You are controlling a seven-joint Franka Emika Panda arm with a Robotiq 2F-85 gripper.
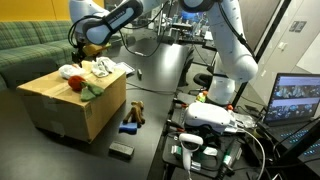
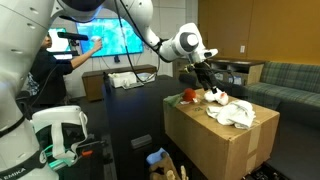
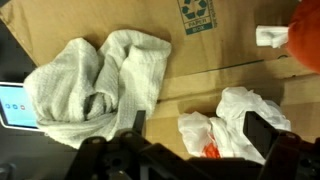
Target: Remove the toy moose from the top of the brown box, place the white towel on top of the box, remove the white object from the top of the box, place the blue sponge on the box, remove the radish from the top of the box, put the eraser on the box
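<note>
The box (image 1: 60, 108) stands on the tabletop, and three things lie on its flat top. The gripper (image 1: 79, 58) hangs just above that top with its jaws spread wide and nothing between them held. In the wrist view both fingers (image 3: 262, 130) come in from the bottom edge, well apart, and the white object (image 3: 235, 110) lies on the cardboard in the gap between them. It looks crumpled, with a bit of orange showing at its lower side. Whether either finger touches it I cannot tell.

The towel (image 3: 100, 80) lies bunched on the box top, beside the white object, with bare cardboard between them. In both exterior views it sits towards one end of the top (image 1: 103, 68) (image 2: 238, 112). The radish (image 1: 75, 83) rests on the top near the box's edge, its green leaves (image 1: 92, 90) spread over the cardboard. In an exterior view it shows red at the near corner of the box (image 2: 187, 96), and in the wrist view only a red-orange part of it reaches in at the right edge (image 3: 305, 40). A recycling mark (image 3: 197, 15) is printed on the box top.

The other three things are off the box, on the dark tabletop by its side. The moose (image 1: 136, 108) lies nearest the box wall. The sponge (image 1: 128, 127) lies just beside the moose. The eraser (image 1: 121, 149) lies farther out from the box than the sponge.
</note>
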